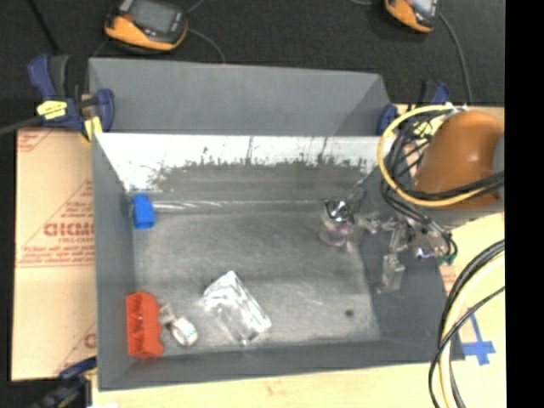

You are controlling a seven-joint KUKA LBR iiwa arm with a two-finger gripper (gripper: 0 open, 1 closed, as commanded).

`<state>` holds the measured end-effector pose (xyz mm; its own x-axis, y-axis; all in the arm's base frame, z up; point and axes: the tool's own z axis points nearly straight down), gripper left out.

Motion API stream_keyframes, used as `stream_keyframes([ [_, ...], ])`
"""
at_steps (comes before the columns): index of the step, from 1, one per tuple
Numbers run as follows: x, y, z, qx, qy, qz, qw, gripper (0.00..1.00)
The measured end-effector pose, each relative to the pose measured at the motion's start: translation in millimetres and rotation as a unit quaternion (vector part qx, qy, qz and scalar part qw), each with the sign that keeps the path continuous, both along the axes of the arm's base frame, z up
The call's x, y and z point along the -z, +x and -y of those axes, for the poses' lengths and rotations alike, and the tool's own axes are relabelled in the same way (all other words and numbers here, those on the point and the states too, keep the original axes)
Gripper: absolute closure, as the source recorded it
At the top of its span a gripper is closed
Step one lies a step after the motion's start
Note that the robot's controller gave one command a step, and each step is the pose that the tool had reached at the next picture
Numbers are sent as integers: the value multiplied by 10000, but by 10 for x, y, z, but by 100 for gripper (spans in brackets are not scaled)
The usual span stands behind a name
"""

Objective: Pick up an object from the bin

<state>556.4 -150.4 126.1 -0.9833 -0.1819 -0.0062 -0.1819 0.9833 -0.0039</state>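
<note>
Where the arm enters from the right, the gripper [387, 249] hangs low over the right end of the grey metal bin [255, 143], beneath a smooth orange wrist cover [459, 155] and looped cables [393, 155]. Whether it is released or clenched cannot be told.

Nearest item: a small translucent object [338, 228], purplish with a shiny top, on the scuffed floor just left of the gripper; contact cannot be made out.

Other contents, well apart:
- blue block [143, 212], small, squarish, against the left wall
- red ridged plastic piece [143, 324], oblong, front left corner
- small pale rounded object [182, 333], just beside the red piece
- clear crumpled plastic packet [237, 308], glossy, creased, front left of centre
</note>
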Motion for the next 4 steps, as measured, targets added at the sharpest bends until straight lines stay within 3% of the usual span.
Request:
stream_keyframes([
  [1, 48, 461, 91, -266, -2, 5, 9996, 0],
  [2, 48, 653, -11, -982, -1, 2, 9952, 0],
  [3, 120, 649, 122, -1512, -10, 4, 9885, 0],
  [4, 438, 869, 110, -1218, 21, 7, 9925, 0],
])
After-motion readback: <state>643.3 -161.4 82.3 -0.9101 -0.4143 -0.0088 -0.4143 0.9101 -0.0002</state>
